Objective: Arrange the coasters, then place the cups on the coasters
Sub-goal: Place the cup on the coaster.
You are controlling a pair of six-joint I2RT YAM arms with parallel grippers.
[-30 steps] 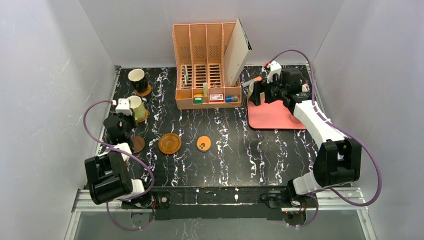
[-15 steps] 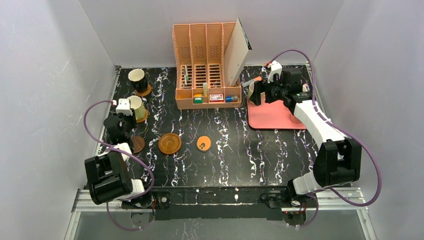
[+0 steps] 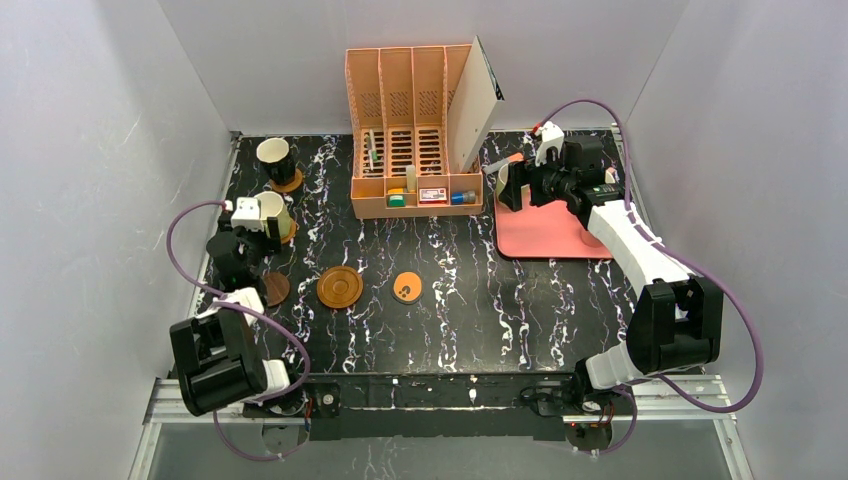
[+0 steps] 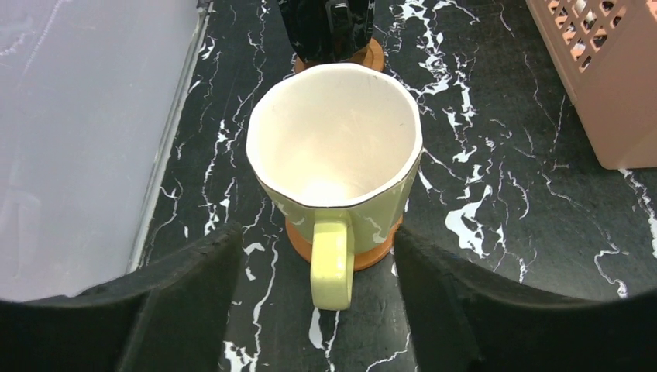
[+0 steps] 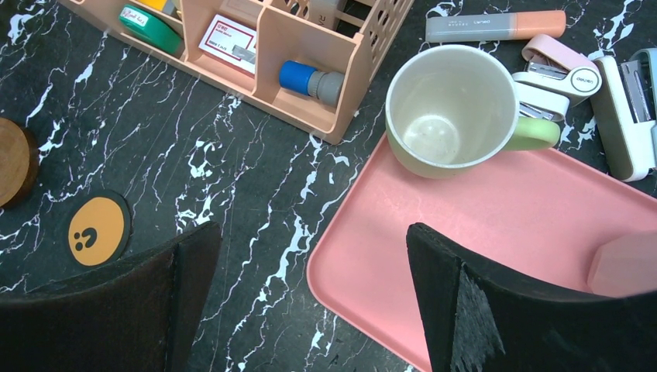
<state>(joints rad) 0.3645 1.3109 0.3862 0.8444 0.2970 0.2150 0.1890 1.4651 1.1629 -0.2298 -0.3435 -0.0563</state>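
My left gripper [image 4: 318, 267] had just spread clear of the yellow cup [image 4: 333, 147], leaving it seated on its coaster [image 4: 376, 249] near the black cup [image 4: 329, 27]: second cup judged placed

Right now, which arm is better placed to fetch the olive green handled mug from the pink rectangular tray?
Right. The open right gripper hangs by the olive green mug on the pink tray; the left gripper flanks the faraway yellow mug.
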